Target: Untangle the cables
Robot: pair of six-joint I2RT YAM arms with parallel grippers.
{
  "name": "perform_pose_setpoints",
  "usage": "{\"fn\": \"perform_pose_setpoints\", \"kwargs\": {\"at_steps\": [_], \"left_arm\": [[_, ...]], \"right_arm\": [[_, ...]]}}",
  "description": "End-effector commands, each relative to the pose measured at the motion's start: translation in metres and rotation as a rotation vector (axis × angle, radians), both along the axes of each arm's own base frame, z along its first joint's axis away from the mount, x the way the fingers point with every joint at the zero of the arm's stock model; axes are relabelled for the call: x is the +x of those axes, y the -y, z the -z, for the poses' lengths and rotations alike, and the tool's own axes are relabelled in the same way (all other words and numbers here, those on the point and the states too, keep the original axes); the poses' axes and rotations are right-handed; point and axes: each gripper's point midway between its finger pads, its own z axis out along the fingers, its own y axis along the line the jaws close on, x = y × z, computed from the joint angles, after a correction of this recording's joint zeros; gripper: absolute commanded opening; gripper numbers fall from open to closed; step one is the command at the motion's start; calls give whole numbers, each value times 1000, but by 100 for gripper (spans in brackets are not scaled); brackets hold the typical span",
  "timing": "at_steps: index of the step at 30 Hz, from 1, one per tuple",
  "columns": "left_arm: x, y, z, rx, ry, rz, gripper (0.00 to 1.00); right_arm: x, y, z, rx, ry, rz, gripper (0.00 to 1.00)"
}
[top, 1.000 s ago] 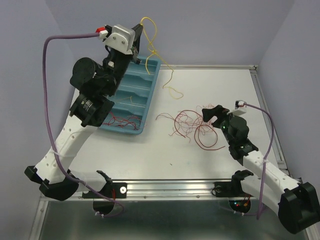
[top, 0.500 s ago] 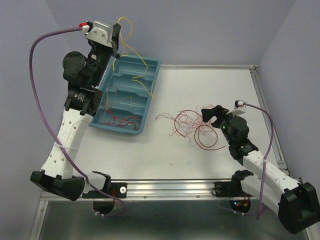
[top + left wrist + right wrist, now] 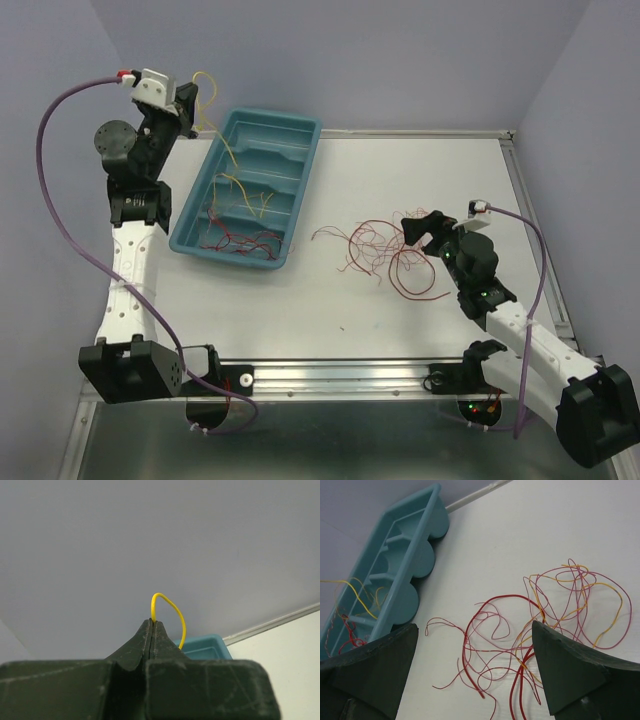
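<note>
My left gripper (image 3: pixel 192 108) is raised beyond the far left corner of the teal tray (image 3: pixel 303 137). It is shut on a thin yellow cable (image 3: pixel 232 160) that hangs down into the tray. The left wrist view shows the jaws (image 3: pixel 151 623) pressed together, with the yellow cable (image 3: pixel 171 606) looping out of their tip. A tangle of red and yellow cables (image 3: pixel 385 255) lies on the white table. My right gripper (image 3: pixel 425 228) hovers at its right edge, open and holding nothing. In the right wrist view the tangle (image 3: pixel 505 645) spreads between the wide-open right gripper (image 3: pixel 475 630).
More red cables (image 3: pixel 245 243) lie in the tray's near compartment, and the tray (image 3: pixel 415 545) shows at the upper left of the right wrist view. A metal rail (image 3: pixel 340 375) runs along the table's near edge. Purple walls close the back and sides.
The left arm has swung left and back with the yellow cable. The cable's loose end has come off the table and now hangs into the tray. The right arm has not moved.
</note>
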Motion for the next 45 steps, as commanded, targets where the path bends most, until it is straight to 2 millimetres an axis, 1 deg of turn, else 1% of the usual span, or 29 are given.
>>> {"fn": "perform_pose_setpoints", "kwargs": {"at_steps": [1, 5, 6, 7, 9, 10, 12, 13, 18, 20, 21, 22, 24, 27, 28, 30, 31, 33, 34, 35, 36, 37, 38, 39, 40, 42, 43, 44, 45], "left_arm": [[-9, 15, 1, 47, 55, 108, 0], [-11, 21, 23, 110, 32, 147, 0], [-14, 28, 29, 136, 23, 185, 0], [-14, 30, 42, 190, -3, 198, 0], [-15, 34, 56, 251, -30, 226, 0], [-13, 34, 70, 283, -55, 233, 0], [-10, 33, 84, 311, -81, 232, 0], [-6, 31, 96, 330, -111, 235, 0], [9, 30, 128, 340, -213, 256, 0], [11, 29, 136, 353, -227, 251, 0], [12, 27, 140, 357, -232, 244, 0], [12, 27, 149, 358, -248, 248, 0], [12, 26, 156, 371, -257, 245, 0], [9, 25, 178, 409, -298, 253, 0], [9, 23, 190, 441, -319, 258, 0], [9, 22, 203, 474, -345, 269, 0], [11, 20, 218, 496, -388, 283, 0], [12, 18, 233, 530, -436, 302, 0], [18, 16, 242, 541, -471, 314, 0], [15, 14, 258, 574, -519, 338, 0], [15, 13, 267, 597, -549, 356, 0], [17, 12, 287, 617, -599, 386, 0], [15, 10, 295, 627, -646, 402, 0], [17, 5, 304, 678, -655, 404, 0], [20, 3, 322, 687, -704, 415, 0], [29, -3, 331, 709, -728, 397, 0], [35, -8, 341, 733, -753, 388, 0], [35, -7, 355, 784, -780, 400, 0], [35, -6, 362, 814, -796, 404, 0]], "right_arm": [[2, -2, -9, 14, 45, -11, 100], [2, -3, -10, 17, 48, -16, 100], [1, -4, -10, 17, 48, -19, 100], [1, -4, -10, 17, 48, -22, 100], [1, -5, -11, 18, 49, -25, 100], [0, -5, -11, 20, 48, -26, 100], [0, -6, -12, 23, 52, -31, 100], [0, -7, -11, 21, 50, -34, 100], [1, -7, -10, 21, 46, -35, 100], [1, -7, -11, 22, 49, -34, 100], [1, -7, -11, 22, 49, -34, 100], [0, -7, -11, 22, 49, -35, 100], [0, -7, -11, 24, 49, -38, 100], [0, -9, -11, 26, 48, -44, 99], [0, -8, -11, 27, 50, -44, 99], [0, -9, -12, 28, 49, -46, 99], [-1, -10, -11, 28, 48, -52, 99], [0, -10, -11, 28, 46, -50, 99], [0, -10, -11, 28, 48, -50, 99], [0, -10, -11, 28, 46, -52, 99], [0, -10, -11, 28, 46, -50, 99], [-1, -10, -12, 29, 49, -53, 99], [-1, -10, -11, 28, 48, -52, 99], [-1, -11, -11, 29, 49, -55, 99], [-1, -10, -10, 29, 44, -53, 99], [0, -12, -10, 29, 44, -59, 99], [0, -12, -9, 31, 42, -59, 99], [1, -12, -8, 30, 39, -61, 99], [1, -12, -8, 29, 38, -61, 98]]}}
